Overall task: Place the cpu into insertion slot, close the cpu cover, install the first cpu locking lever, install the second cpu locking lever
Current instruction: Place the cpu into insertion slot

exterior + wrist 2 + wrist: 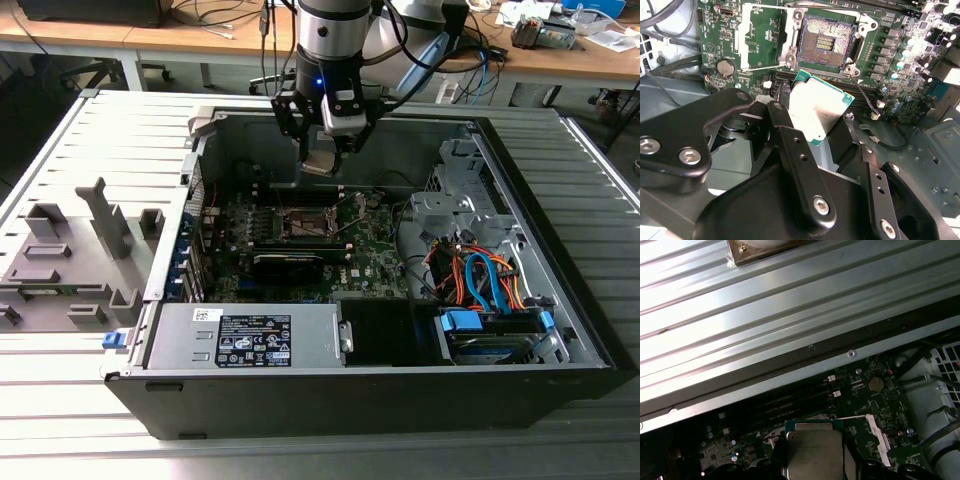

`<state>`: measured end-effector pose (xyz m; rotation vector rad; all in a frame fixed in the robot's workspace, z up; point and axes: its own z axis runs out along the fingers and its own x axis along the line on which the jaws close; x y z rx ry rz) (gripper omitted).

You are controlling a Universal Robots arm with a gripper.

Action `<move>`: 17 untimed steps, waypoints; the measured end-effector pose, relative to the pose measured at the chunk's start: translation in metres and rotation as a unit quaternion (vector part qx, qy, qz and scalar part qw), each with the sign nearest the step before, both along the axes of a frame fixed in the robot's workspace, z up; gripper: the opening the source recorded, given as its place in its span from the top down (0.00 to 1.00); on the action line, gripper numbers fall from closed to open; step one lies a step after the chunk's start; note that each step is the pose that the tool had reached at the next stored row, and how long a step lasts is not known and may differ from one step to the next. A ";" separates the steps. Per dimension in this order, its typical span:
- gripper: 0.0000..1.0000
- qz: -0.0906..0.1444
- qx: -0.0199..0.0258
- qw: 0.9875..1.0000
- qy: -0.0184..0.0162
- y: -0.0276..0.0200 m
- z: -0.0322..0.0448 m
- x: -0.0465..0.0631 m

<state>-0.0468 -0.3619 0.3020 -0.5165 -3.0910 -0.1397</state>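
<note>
Gripper (325, 150) is closed on the cpu (318, 160), its fingers (785, 125) pinching two opposite edges. The chip hangs in the air above the motherboard (375, 250), inside the open black case (400, 400). In the second wrist view the cpu (820, 112) shows a silver top with a green rim and no readable marking. It sits just beside the insertion slot (826, 45), not in it. The slot is bare, with its contact field exposed. The cpu cover (742, 40) is flipped open beside the slot. A coin cell (726, 66) sits near the cover's edge. The first wrist view shows the cpu (815, 450) over the board near the case's back wall. The power supply (250, 340), along the case wall nearest the camera, carries a black label with dense white print. A long black card (290, 262) lies between the slot and the power supply.
</note>
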 end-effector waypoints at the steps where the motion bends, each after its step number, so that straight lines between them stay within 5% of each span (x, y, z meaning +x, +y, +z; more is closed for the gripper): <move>1: 0.46 -0.001 0.000 1.000 0.000 0.0000 0.0000 0.000; 17: 0.46 -0.007 0.000 1.000 0.000 0.0000 0.0000 0.000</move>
